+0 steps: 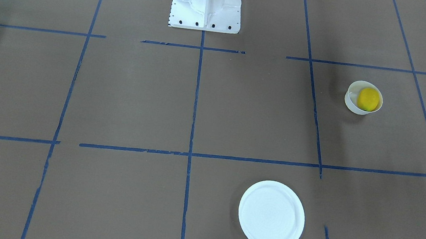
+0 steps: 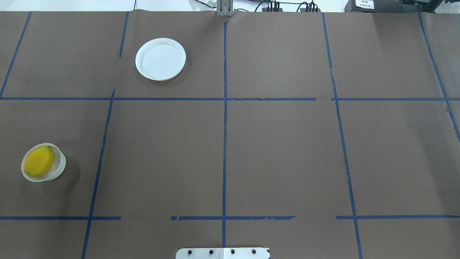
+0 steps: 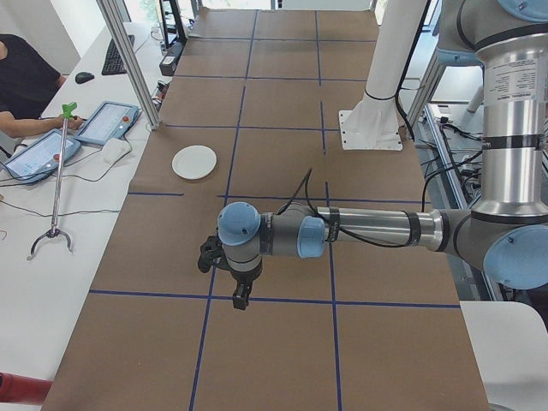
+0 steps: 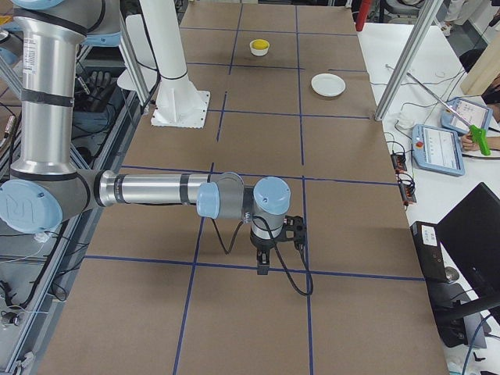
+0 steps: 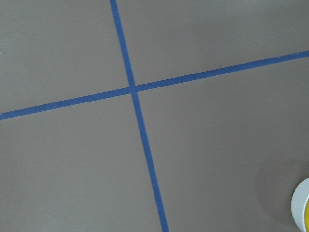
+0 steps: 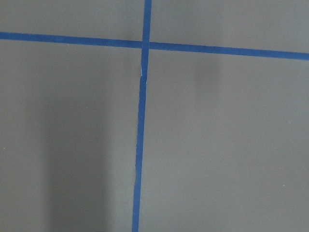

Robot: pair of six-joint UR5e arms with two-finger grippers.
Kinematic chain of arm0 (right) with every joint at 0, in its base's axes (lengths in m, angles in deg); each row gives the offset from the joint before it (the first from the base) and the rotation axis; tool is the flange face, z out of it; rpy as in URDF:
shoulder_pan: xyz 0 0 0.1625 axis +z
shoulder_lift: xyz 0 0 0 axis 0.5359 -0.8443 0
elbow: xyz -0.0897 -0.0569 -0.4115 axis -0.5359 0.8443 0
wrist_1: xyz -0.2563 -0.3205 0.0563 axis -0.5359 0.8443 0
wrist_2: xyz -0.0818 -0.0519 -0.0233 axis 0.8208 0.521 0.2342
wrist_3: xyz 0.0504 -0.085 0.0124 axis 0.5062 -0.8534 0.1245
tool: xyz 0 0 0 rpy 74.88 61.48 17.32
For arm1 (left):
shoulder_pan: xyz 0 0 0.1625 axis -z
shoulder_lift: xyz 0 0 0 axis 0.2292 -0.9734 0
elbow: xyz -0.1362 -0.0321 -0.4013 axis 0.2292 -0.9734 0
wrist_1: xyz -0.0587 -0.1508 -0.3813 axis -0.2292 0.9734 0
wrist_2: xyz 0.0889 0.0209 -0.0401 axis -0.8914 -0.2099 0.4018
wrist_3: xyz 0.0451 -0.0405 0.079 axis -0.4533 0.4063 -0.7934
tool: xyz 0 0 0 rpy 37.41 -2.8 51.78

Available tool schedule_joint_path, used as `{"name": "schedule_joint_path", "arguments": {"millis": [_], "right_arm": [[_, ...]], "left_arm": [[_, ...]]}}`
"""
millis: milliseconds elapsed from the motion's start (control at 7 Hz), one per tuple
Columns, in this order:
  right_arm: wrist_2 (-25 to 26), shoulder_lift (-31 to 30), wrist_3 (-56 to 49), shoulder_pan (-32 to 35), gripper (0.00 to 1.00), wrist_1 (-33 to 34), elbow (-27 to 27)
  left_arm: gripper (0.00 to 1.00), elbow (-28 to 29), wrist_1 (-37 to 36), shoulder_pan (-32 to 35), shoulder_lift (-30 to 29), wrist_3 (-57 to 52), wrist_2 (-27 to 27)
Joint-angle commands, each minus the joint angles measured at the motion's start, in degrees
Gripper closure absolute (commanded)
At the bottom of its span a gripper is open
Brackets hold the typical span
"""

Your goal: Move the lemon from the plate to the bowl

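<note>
The yellow lemon (image 1: 368,98) lies inside the small deep white bowl (image 1: 350,106) on the robot's left side of the table; both also show in the overhead view, the lemon (image 2: 39,160) in the bowl (image 2: 61,164). The flat white plate (image 1: 271,215) is bare and lies far from the base, seen overhead too (image 2: 160,59). My left gripper (image 3: 242,300) shows only in the exterior left view, hanging above the table, and I cannot tell whether it is open or shut. My right gripper (image 4: 262,266) shows only in the exterior right view, and I cannot tell there either.
The white robot pedestal (image 1: 207,1) stands at the table's near middle edge. Blue tape lines (image 2: 224,108) grid the brown table. An operator's grabber stick (image 3: 56,180) and tablets (image 4: 441,148) lie on side desks.
</note>
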Motion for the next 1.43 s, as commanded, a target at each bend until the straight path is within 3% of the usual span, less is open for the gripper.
{"name": "schedule_joint_path", "arguments": {"millis": [0,286,1286], "right_arm": [[0.00,0.00,0.00,0.00,0.00,0.00,0.00],[0.00,0.00,0.00,0.00,0.00,0.00,0.00],[0.00,0.00,0.00,0.00,0.00,0.00,0.00]], "left_arm": [[0.00,0.19,-1.32,0.70,0.32,-0.34,-0.92],[0.00,0.46,-6.12,0.70,-0.47,-0.34,-0.92],[0.00,-0.33,-6.41,0.79,0.05,-0.43,-0.56]]}}
